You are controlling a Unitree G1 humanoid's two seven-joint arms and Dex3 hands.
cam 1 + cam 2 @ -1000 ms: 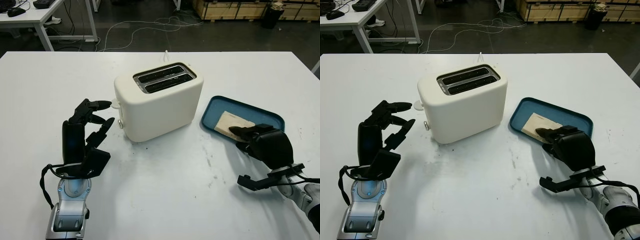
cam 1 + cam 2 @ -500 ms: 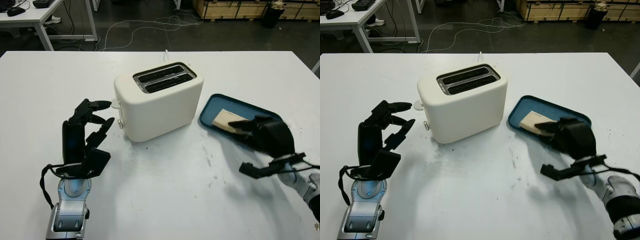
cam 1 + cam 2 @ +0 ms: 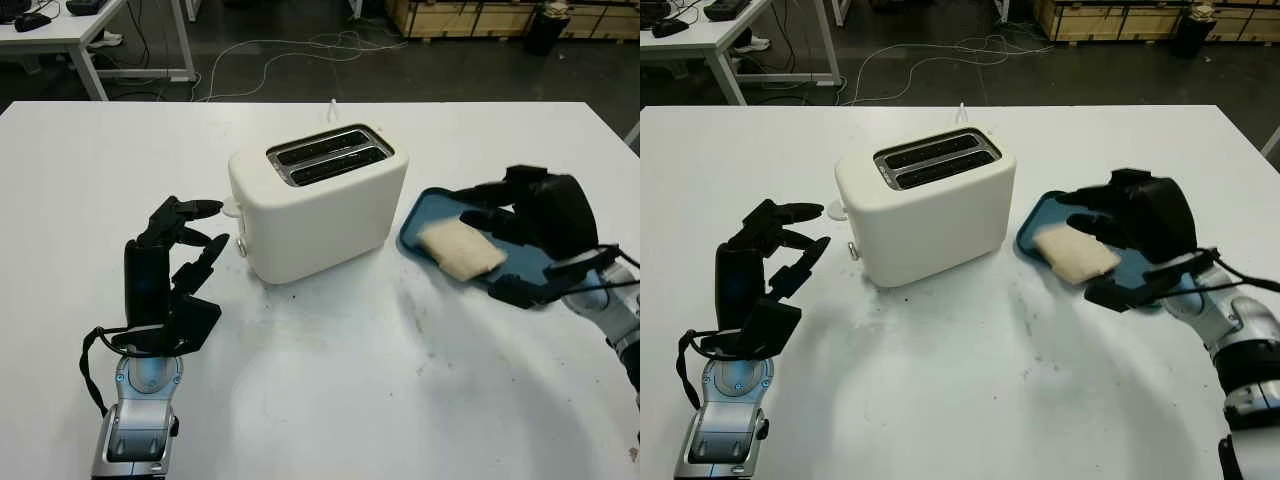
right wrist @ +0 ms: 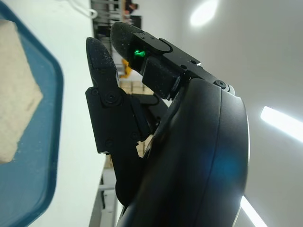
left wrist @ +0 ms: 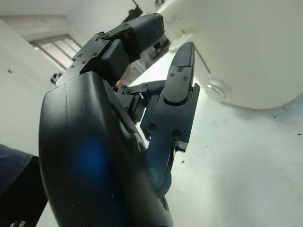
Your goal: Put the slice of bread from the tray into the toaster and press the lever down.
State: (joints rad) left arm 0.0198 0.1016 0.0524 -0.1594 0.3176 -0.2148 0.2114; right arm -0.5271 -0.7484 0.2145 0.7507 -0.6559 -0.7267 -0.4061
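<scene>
I see a white table [image 3: 330, 400] with a cream two-slot toaster [image 3: 318, 203] standing near its middle, both slots empty. Its lever [image 3: 232, 208] juts from the end face that points toward my left side, and it sits in the raised position.

To the right of the toaster lies a blue tray [image 3: 425, 214], just beside the toaster's near corner. The slice of bread [image 3: 459, 249] lies in the tray, pale and roughly square, with one corner reaching over the tray's front rim.

My right hand [image 3: 535, 215] hovers above the far right part of the tray, raised off the bread and not touching it. Its fingers [image 4: 102, 71] are straight and apart, holding nothing. In the right wrist view the bread and the tray's blue rim lie below those fingers with clear space between.

My left hand [image 3: 170, 262] stands upright on the table's left side, near the toaster's lever end but apart from it. Its fingers [image 5: 182, 75] are loosely extended toward the lever, gripping nothing, and a gap shows between the fingertips and the toaster wall.
</scene>
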